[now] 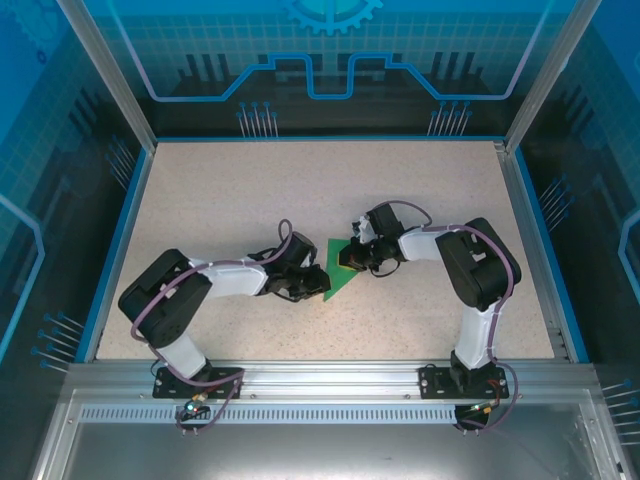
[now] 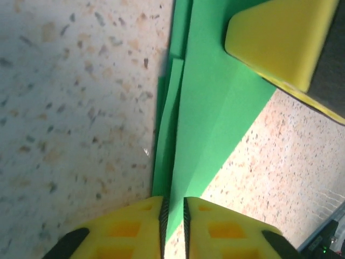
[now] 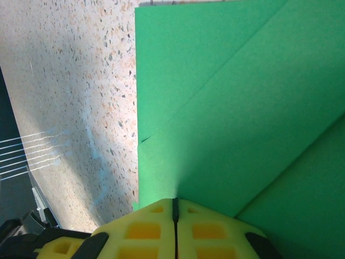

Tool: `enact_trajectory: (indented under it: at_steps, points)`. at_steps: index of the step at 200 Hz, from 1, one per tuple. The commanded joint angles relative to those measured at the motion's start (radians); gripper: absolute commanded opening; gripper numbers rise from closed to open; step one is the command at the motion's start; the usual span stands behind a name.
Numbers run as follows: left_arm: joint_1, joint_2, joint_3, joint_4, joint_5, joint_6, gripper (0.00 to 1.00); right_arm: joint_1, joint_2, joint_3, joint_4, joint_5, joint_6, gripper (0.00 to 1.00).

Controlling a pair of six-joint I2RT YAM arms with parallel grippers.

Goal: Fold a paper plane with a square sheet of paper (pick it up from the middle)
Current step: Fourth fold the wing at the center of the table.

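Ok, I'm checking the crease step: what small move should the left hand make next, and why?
Probably open a touch wider and back off sideways. The left hand has its fingers slightly apart astride the layered left edge of the folded green paper, where the layers look folded over. The shut right hand rests on the paper's far part, likely pinning it, so the sheet should stay put.

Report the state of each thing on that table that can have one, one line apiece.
square sheet of paper: folded into a layered triangle with visible creases, lying on the table.
left gripper: slightly open, the paper's edge running into the narrow gap between its fingers.
right gripper: shut, fingers pressed together, tips down at the paper.
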Motion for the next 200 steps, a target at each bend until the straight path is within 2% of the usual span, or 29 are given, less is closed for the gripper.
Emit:
enact_trajectory:
  at_steps: [1, 33, 101, 158, 200]
  points:
    - [-0.007, -0.032, 0.060, -0.066, 0.044, -0.012, 0.22, -0.012, 0.045, -0.032, -0.028, 0.069, -0.018, 0.06]
    - [-0.007, 0.020, 0.082, 0.020, 0.087, -0.070, 0.23, -0.012, 0.050, -0.032, -0.027, 0.066, -0.013, 0.06]
    - [-0.008, 0.137, 0.051, 0.024, 0.113, -0.106, 0.21, -0.012, 0.054, -0.027, -0.036, 0.063, -0.011, 0.06]
    - [-0.009, 0.058, -0.107, 0.040, 0.111, -0.124, 0.21, -0.012, 0.062, -0.017, -0.050, 0.067, -0.016, 0.06]
    - [-0.014, 0.001, -0.157, 0.031, 0.130, -0.112, 0.21, -0.012, 0.071, -0.008, -0.053, 0.053, -0.014, 0.06]
